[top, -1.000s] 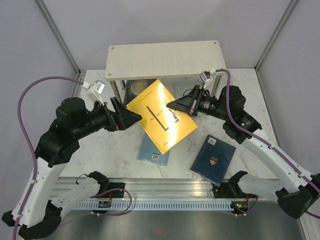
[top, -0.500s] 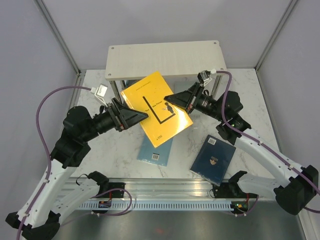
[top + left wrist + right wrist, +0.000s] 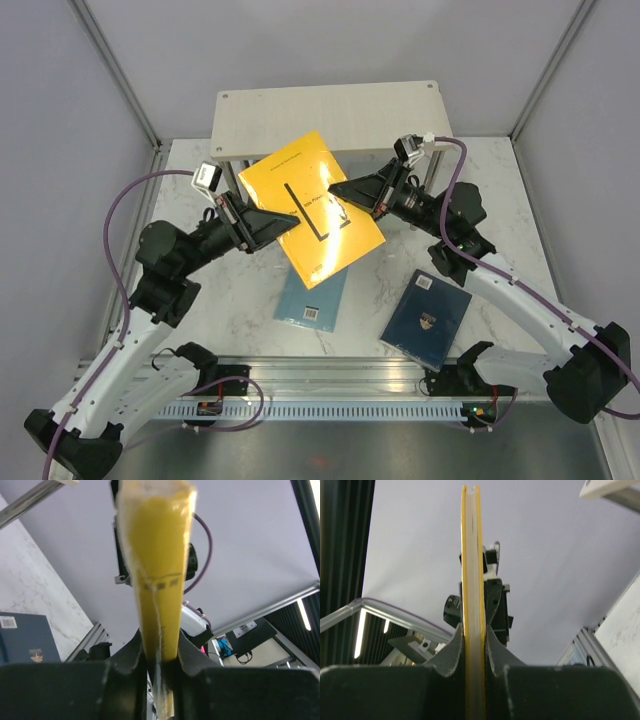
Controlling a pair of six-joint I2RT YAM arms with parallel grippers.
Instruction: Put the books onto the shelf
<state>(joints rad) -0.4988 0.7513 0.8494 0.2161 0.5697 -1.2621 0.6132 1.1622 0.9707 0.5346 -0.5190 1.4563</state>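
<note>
You have the yellow book (image 3: 312, 215) held in the air, tilted, just in front of the shelf (image 3: 330, 120). Your left gripper (image 3: 293, 224) pinches its left edge and your right gripper (image 3: 333, 188) clamps the opposite edge, probably so 2 grips can steady and turn it for shelving. The lower tier is too hidden to judge. A light blue book (image 3: 310, 300) and a navy book (image 3: 428, 318) lie flat on the white marble table (image 3: 225, 295), and plain grey walls (image 3: 300, 40) enclose the cell.
</note>
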